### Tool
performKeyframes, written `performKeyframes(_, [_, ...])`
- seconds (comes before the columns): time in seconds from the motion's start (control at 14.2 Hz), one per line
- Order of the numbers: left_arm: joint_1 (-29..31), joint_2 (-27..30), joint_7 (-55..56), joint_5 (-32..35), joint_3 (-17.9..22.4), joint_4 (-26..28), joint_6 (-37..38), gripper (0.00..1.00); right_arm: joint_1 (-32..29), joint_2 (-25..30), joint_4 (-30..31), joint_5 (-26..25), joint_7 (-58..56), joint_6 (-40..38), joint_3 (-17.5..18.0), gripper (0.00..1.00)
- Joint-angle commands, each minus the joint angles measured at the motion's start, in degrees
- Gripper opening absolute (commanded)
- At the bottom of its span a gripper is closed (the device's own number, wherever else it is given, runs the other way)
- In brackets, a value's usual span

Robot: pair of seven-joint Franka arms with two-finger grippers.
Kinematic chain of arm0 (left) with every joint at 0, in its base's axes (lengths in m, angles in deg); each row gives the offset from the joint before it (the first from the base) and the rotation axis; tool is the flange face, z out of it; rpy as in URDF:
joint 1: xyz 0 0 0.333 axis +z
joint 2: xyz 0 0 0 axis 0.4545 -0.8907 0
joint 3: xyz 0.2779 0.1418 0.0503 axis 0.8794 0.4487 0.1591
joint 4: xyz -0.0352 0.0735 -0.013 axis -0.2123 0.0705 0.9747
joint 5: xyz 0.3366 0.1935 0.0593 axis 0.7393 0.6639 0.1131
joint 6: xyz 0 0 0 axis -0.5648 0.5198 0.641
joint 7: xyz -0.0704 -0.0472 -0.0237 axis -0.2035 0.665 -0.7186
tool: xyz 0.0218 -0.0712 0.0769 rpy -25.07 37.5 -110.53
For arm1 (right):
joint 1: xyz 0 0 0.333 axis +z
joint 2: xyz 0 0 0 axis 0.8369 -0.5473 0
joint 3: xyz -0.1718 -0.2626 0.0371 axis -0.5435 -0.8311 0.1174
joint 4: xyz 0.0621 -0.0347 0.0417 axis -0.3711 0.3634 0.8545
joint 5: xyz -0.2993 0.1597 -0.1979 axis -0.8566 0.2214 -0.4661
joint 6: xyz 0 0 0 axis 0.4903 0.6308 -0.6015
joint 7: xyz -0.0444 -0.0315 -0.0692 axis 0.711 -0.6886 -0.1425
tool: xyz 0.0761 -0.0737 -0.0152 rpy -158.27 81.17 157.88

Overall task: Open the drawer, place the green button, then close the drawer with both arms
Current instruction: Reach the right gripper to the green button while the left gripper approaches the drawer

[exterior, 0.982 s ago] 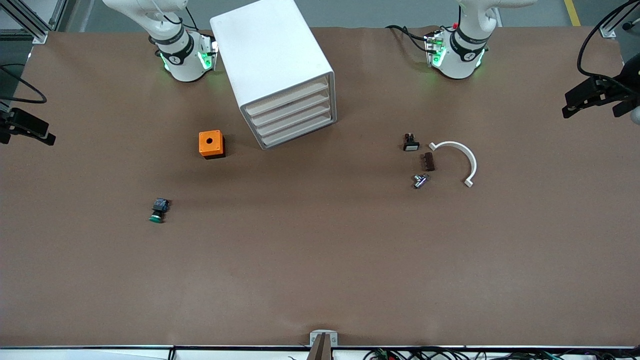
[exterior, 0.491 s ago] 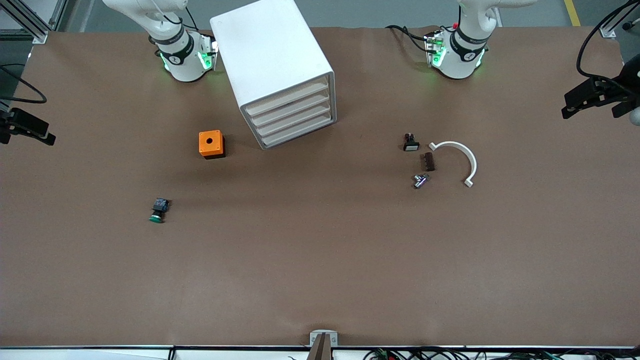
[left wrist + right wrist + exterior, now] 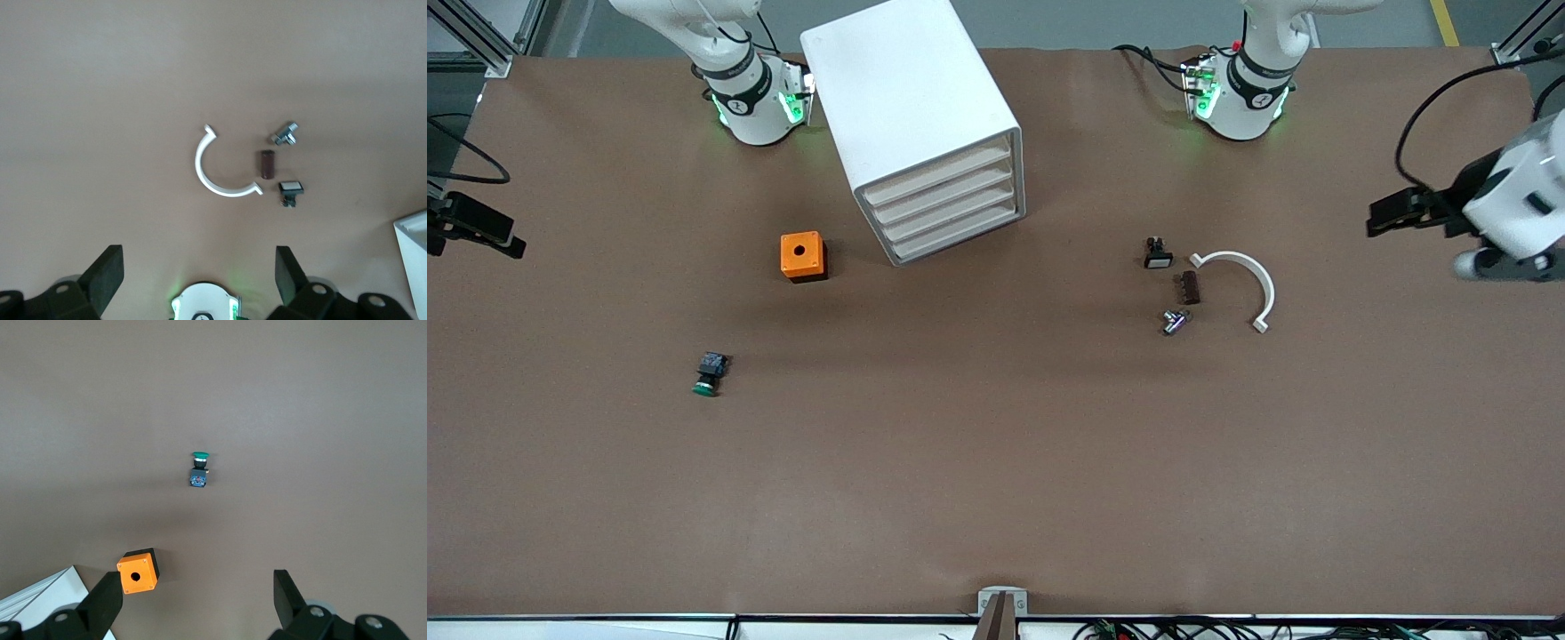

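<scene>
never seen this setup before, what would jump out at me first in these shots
The big white cabinet with four closed drawers stands between the two arm bases. Next the orange cube beside it, toward the right arm's end, and the green-capped button nearer the front camera. A curved white piece lies toward the left arm's end.

Bare table (image 3: 996,462) around button (image 3: 708,373)

Front view: high, facing the arm bases, whole table (image 3: 996,498) | left wrist view: high, looking down on white arc (image 3: 217,175) | right wrist view: high, down on button (image 3: 199,469) | each wrist patch recurs in front view.
</scene>
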Motion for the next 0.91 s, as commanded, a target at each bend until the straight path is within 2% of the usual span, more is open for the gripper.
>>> performKeyframes(0.0, [-0.6,-4.7,-0.2,-2.8,-2.1,0.4,0.2,1.0,-0.9,-1.8,-0.5,-0.1,-0.5,-0.1,1.0,1.0])
performKeyframes(0.14, [-0.7,-8.1,-0.1,-5.3,-4.3,0.4,0.2,1.0,-1.3,-3.2,0.1,-0.2,-1.0,-0.2,1.0,1.0])
performKeyframes(0.49, [-1.3,-16.9,0.2,-17.3,-5.8,0.3,0.0,1.0,-1.2,-13.1,1.1,-0.6,-0.5,1.9,1.0,1.0])
performKeyframes(0.63, [-1.6,-19.8,-0.2,-22.1,-7.5,0.4,-1.7,1.0,-0.8,-13.8,5.7,-0.6,-0.4,7.9,1.0,1.0])
performKeyframes(0.84, [-1.5,-22.5,-1.1,-25.2,-13.9,0.5,-6.4,1.0,-0.7,-13.8,14.5,-0.5,-0.3,19.6,1.0,1.0])
